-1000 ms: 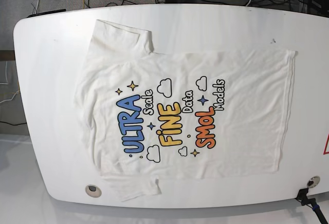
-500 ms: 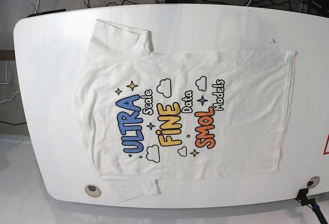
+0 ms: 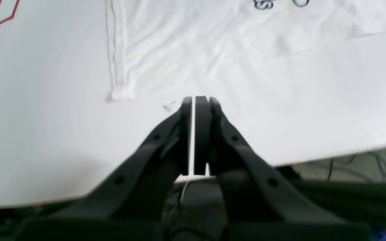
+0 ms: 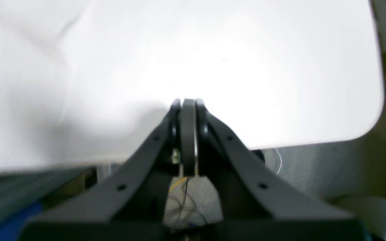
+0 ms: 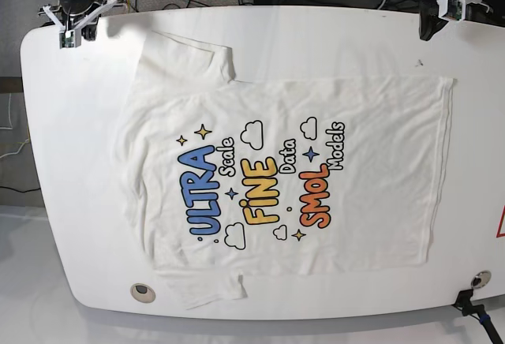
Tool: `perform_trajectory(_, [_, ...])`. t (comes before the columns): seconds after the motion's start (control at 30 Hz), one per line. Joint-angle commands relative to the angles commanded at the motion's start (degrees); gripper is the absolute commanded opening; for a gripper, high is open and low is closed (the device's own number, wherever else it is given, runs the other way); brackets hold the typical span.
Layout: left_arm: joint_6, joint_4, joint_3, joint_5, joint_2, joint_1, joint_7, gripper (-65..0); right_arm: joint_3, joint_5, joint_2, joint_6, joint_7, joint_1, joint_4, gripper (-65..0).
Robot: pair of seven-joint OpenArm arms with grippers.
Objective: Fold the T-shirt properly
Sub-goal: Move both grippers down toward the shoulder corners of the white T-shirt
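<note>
Left pincer (image 3: 194,100) (jaws together) just beside T-shirt (image 3: 186,53) hem corner.

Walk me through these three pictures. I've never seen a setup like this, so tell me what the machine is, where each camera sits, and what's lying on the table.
This is a robot with two arms. One picture looks straight down on a white rounded table. The other two come from cameras mounted on each wrist, looking along that arm's black claw.

Spread flat on the table, print side up, lies a large white short-sleeved T-shirt printed with blue "ULTRA", yellow "FINE" and orange "SMOL".

The left claw hovers near the table's edge, close to a hemmed corner of the shirt. The right claw hovers over bare table at the other end. Both claws are shut and hold nothing. No fold shows in the shirt.
</note>
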Motion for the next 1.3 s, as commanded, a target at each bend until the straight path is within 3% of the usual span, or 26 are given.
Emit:
perform_trajectory(0.1, [0.17,-0.3,1.83,-0.49,-0.38,-1.03,3.1,-50.4,2.73,2.39,0.14,4.25,-5.65,2.42,0.55,-55.8])
perform_trajectory(0.17, [0.41,-0.31,2.51,-1.07,-0.69,-2.18,4.86,-48.9,4.98,2.99,0.17,6.89,-9.63,4.03,1.1,-53.2])
perform_trajectory(0.27, [0.83,-0.45,3.37,-1.65,-0.91,-4.22,7.15,-47.4,7.93,3.75,0.23,10.84,-13.74,6.44,1.18,-53.3])
perform_trajectory(0.33, [1.14,-0.55,3.25,-2.53,-1.43,-5.29,8.82,-45.6,9.27,3.49,0.29,12.52,-16.18,7.55,1.41,-52.7])
perform_trajectory(0.47, [1.79,-1.54,3.02,-4.96,-2.59,-8.44,12.4,-41.1,10.48,3.72,0.46,12.49,-20.37,9.42,1.26,-46.1])
perform_trajectory(0.57, [1.92,-2.55,2.7,-5.85,-3.34,-10.48,14.79,-42.8,10.8,5.12,0.36,12.15,-21.58,10.54,1.24,-41.8])
perform_trajectory(0.9, [2.27,-5.74,2.22,-6.65,-4.06,-16.52,21.11,-42.4,11.42,7.29,0.47,12.67,-22.65,14.53,-1.13,-41.7])
perform_trajectory(1.1, [1.63,-6.61,1.86,-13.06,-4.26,-19.28,24.54,-42.8,11.45,17.45,0.78,19.55,-25.5,17.81,-5.48,-39.3])
perform_trajectory(1.2, [1.43,-6.78,1.57,-13.45,-4.44,-19.84,24.17,-42.7,11.29,22.15,0.95,21.56,-26.42,19.59,-9.99,-39.4])
perform_trajectory(1.3, [1.4,-6.91,1.74,-13.18,-4.52,-19.72,23.98,-42.9,11.36,25.34,1.17,21.93,-28.17,20.89,-13.25,-39.5])
